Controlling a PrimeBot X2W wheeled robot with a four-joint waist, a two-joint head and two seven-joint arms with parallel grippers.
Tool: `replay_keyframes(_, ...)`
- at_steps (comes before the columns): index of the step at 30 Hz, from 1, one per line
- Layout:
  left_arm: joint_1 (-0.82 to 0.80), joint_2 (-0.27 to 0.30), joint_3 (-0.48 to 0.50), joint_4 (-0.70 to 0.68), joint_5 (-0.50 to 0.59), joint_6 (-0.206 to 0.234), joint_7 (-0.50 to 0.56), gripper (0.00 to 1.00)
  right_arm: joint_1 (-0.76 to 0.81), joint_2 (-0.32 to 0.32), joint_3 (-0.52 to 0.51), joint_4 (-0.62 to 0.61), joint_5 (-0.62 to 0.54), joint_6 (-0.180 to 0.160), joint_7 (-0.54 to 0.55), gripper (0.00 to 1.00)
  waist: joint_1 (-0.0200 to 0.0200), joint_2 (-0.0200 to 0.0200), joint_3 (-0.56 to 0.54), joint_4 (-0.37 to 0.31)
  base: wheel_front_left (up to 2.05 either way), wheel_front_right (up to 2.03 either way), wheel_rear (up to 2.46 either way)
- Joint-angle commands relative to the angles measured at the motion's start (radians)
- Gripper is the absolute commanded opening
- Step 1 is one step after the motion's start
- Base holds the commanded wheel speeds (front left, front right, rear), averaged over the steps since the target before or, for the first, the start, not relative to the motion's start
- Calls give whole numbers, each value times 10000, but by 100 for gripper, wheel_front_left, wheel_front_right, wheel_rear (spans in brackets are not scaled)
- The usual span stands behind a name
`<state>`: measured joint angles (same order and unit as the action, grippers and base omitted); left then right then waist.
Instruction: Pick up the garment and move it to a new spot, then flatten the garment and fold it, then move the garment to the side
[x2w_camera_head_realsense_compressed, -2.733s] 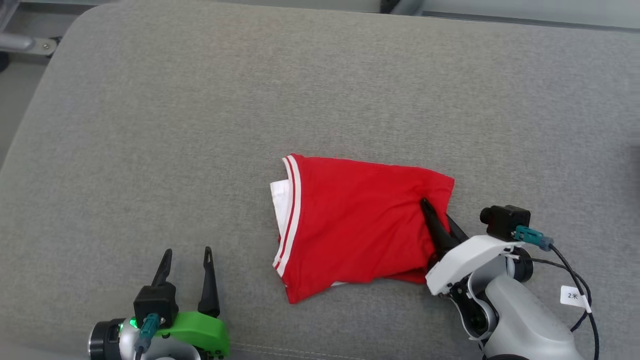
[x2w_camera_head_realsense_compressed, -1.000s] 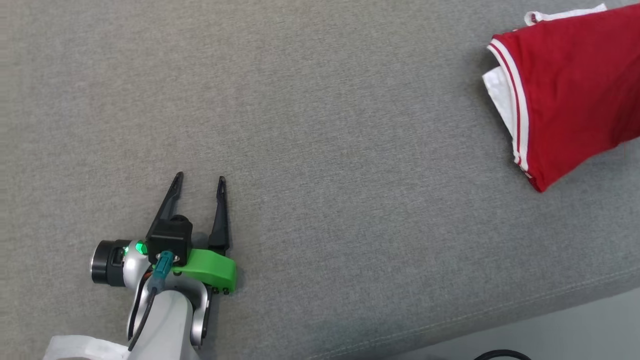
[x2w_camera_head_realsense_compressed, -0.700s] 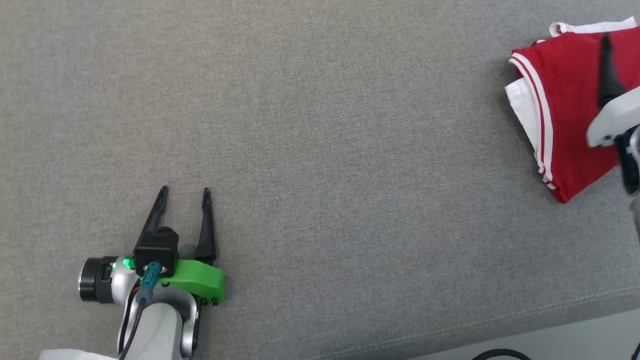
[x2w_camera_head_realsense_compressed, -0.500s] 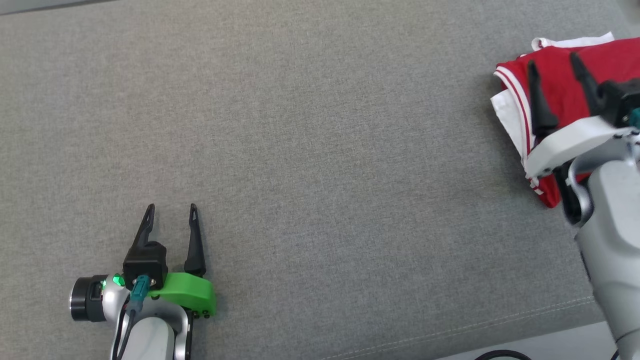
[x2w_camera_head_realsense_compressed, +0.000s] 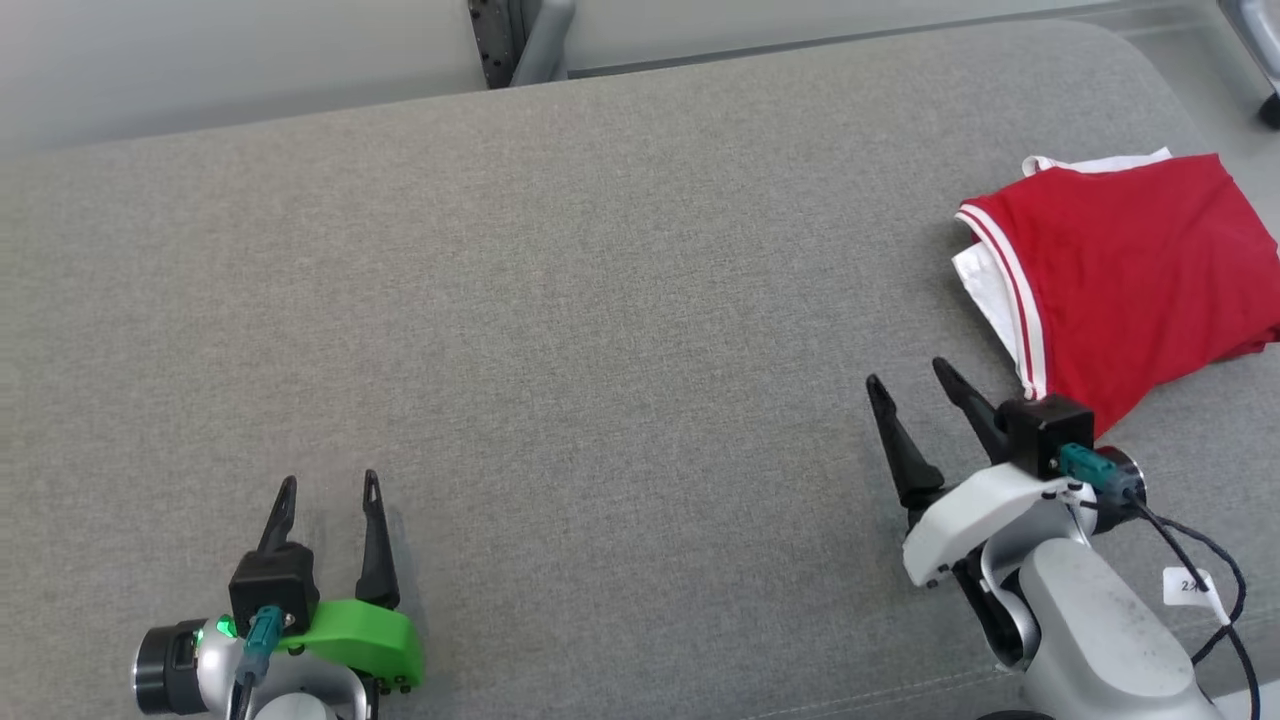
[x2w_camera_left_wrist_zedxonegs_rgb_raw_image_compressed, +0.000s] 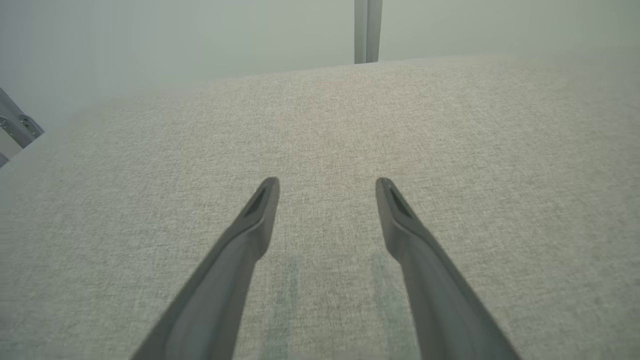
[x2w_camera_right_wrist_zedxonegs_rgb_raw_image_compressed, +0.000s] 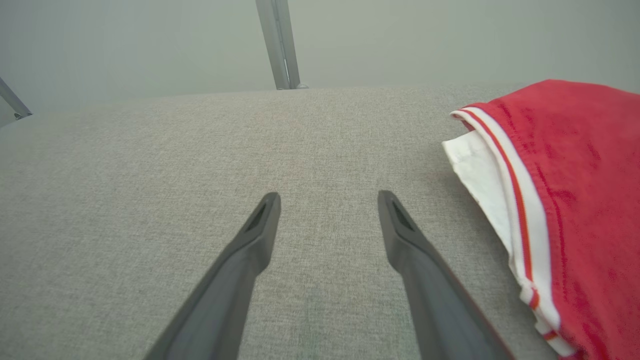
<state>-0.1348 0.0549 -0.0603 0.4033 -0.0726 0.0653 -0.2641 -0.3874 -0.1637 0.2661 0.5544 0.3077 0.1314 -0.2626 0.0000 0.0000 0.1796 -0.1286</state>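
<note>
The garment (x2w_camera_head_realsense_compressed: 1130, 275) is red with white striped trim, folded into a compact stack on the right end of the grey cushion (x2w_camera_head_realsense_compressed: 600, 300). It also fills the right side of the right wrist view (x2w_camera_right_wrist_zedxonegs_rgb_raw_image_compressed: 575, 210). My right gripper (x2w_camera_head_realsense_compressed: 910, 375) stands open just left of the garment's near corner, apart from it, with nothing between its fingers (x2w_camera_right_wrist_zedxonegs_rgb_raw_image_compressed: 260, 225). My left gripper (x2w_camera_head_realsense_compressed: 328, 482) is open and empty at the lower left, low over bare fabric (x2w_camera_left_wrist_zedxonegs_rgb_raw_image_compressed: 325, 215).
The cushion's rounded far edge (x2w_camera_head_realsense_compressed: 700, 70) meets a pale floor with a metal leg (x2w_camera_head_realsense_compressed: 520, 40) beyond. A seam runs along the near edge at lower right (x2w_camera_head_realsense_compressed: 880, 690). A cable and tag (x2w_camera_head_realsense_compressed: 1190, 585) hang off my right wrist.
The head camera has swung and tilted, shifting the whole picture. My right gripper has let go of the garment and drawn back off it toward me. The garment lies where it was set down.
</note>
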Motion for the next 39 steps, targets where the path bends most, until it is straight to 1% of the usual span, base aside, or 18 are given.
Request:
replay_keyframes(1, 145, 18, 76, 27, -78, -36, 4, 100, 192, 45, -59, -9, -152, -16, -24, 100, 0, 0, -337, 247, 0, 0, 0)
replay_keyframes(5, 431, -4, 227, 21, -187, -65, 4, 100, 765, 390, -505, -190, -563, -16, -24, 100, 0, 0, -681, 450, 0, 0, 0)
replay_keyframes(10, 759, -21, 403, 73, -275, -92, 4, 100, 1335, 535, -1092, -826, -1196, -18, -24, 100, 0, 0, -1100, 602, 0, 0, 0)
replay_keyframes(14, 1033, -27, 559, 16, -406, -147, 4, 100, 1803, 770, -1514, -1408, -1834, -16, -24, 100, 0, 0, -1417, 601, 0, 0, 0)
replay_keyframes(15, 1033, -27, 559, 16, -406, -147, 4, 100, 1803, 770, -1514, -1408, -1834, -16, -24, 100, 0, 0, -1417, 601, 0, 0, 0)
replay_keyframes(16, 1133, -27, 637, 0, -491, -189, 4, 100, 1987, 804, -1775, -1587, -2080, -18, -24, 100, 0, 0, -1543, 584, 0, 0, 0)
replay_keyframes(21, 1240, -26, 721, -54, -575, -246, 4, 100, 2228, 977, -2109, -1838, -2288, -16, -24, 100, 0, 0, -1663, 536, 0, 0, 0)
replay_keyframes(29, 1284, -28, 649, -133, -737, -255, 4, 100, 2405, 1074, -2299, -1867, -2508, -16, -24, 100, 0, 0, -1737, 441, 0, 0, 0)
replay_keyframes(39, 1265, -26, 535, -99, -857, -341, 4, 100, 2393, 1103, -2134, -1825, -2346, -16, -25, 100, 0, 0, -1676, 424, 0, 0, 0)
